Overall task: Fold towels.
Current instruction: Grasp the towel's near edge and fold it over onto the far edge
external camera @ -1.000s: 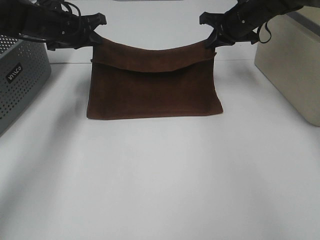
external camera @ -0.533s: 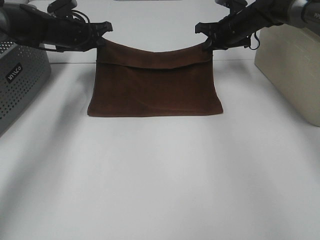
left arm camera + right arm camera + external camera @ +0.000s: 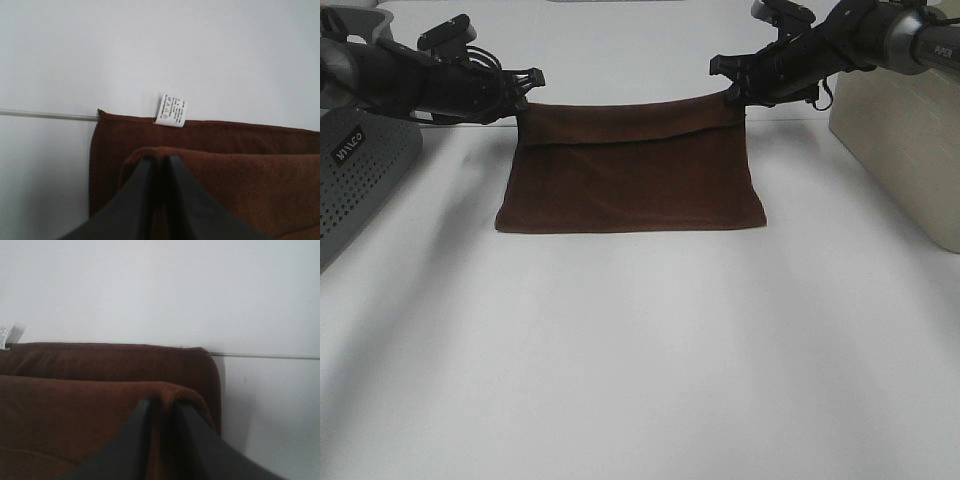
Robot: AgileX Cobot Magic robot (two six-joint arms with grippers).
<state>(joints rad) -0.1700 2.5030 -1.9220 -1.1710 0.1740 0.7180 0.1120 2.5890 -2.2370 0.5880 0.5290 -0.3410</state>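
Note:
The dark reddish-brown towel (image 3: 630,185) lies on the white table, folded over on itself. My left gripper (image 3: 527,88) is shut on the upper layer's far left corner, and my right gripper (image 3: 732,82) is shut on its far right corner. The held edge hangs between them just short of the towel's far edge. In the left wrist view the left gripper (image 3: 157,162) pinches the fold, with the white tag (image 3: 171,110) on the lower layer's edge beyond. In the right wrist view the right gripper (image 3: 161,405) pinches the fold above the lower layer (image 3: 110,360).
A grey perforated basket (image 3: 355,165) stands at the left edge. A beige box (image 3: 905,140) stands at the right. A seam in the table (image 3: 47,115) runs along the towel's far edge. White table surface (image 3: 640,360) stretches in front of the towel.
Both grippers have carried the held towel edge farther back and lower. The sag between them has flattened and the upper layer now covers nearly all of the lower one.

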